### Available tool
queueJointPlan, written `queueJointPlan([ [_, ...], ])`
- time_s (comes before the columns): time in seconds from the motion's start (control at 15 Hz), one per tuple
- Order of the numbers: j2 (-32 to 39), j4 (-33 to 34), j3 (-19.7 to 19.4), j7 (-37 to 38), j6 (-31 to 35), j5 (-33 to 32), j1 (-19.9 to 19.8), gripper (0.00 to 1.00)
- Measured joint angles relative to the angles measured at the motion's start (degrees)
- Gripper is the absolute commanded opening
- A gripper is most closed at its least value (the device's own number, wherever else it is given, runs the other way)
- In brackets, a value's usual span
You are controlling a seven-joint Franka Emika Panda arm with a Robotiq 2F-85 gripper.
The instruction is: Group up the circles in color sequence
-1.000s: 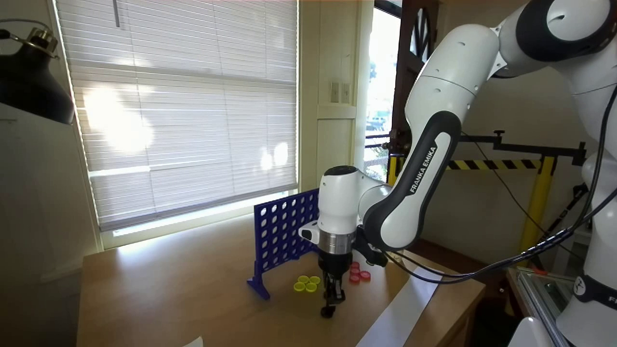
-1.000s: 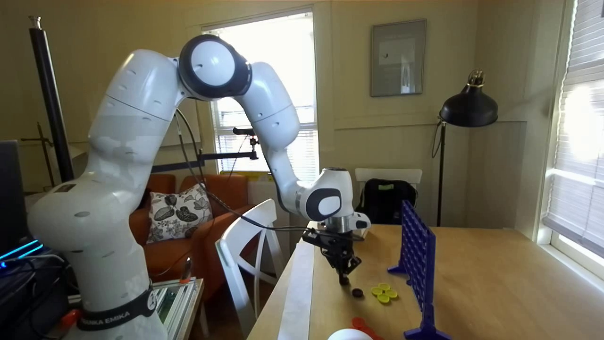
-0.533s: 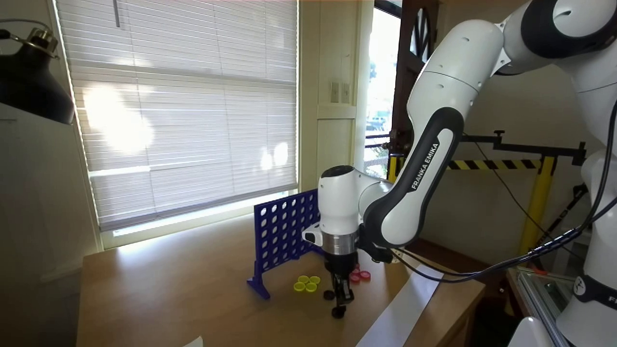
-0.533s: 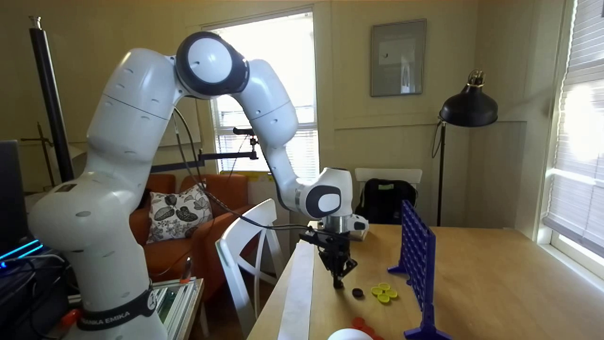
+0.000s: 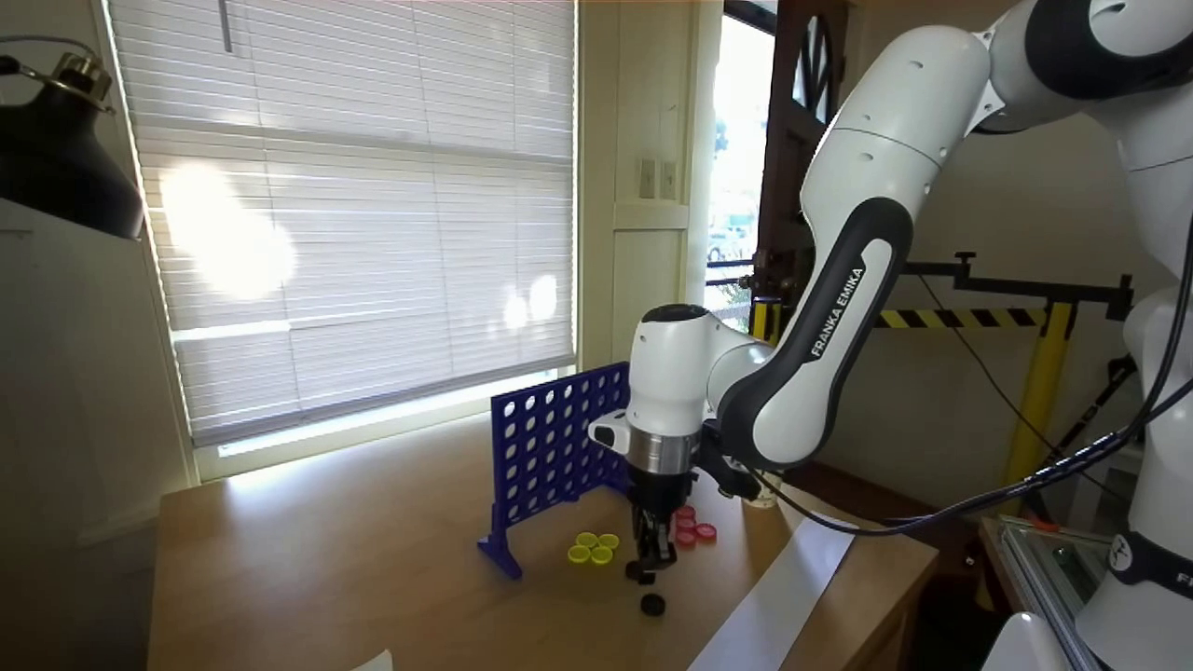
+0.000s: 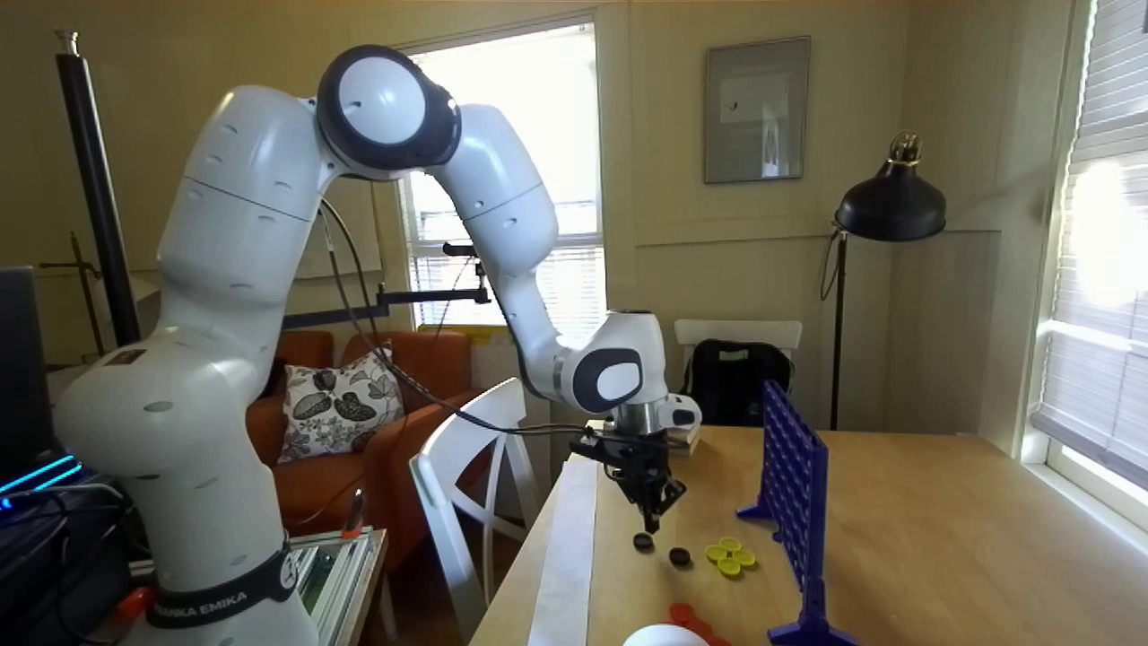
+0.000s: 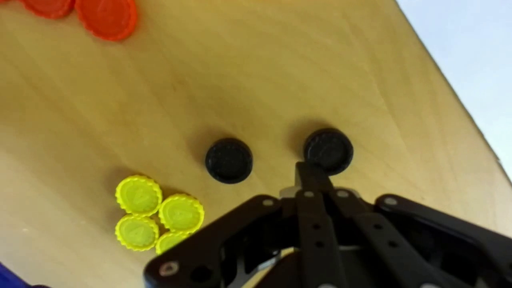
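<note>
While I overlook the table (image 7: 248, 80), my gripper (image 7: 316, 178) hangs, jaws pressed together, empty. Wrist-view clock, me at centre: red discs (image 7: 104, 18) at ten, yellow discs (image 7: 174, 216) past eight, each bunched, seemingly done; two black discs (image 7: 229, 161), twelve and nine, lie apart, likely left to join.

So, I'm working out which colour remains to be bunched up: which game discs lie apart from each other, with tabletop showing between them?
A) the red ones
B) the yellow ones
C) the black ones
C: in the wrist view wooden tabletop shows between the black discs, while in an exterior view the yellow discs and red discs each sit in a cluster.
</note>
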Motion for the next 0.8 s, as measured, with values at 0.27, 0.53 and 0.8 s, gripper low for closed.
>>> queueJointPlan([
  [0.27, -2.1, -1.5, -2.5, 0.1, 1.3, -0.5, 0.0, 0.00],
  [0.53, -2.2, -2.3, -3.9, 0.1, 2.5, -0.5, -0.5, 0.00],
  [0.8, -1.4, -2.7, -4.1, 0.1, 5.6, -0.5, -0.9, 0.00],
])
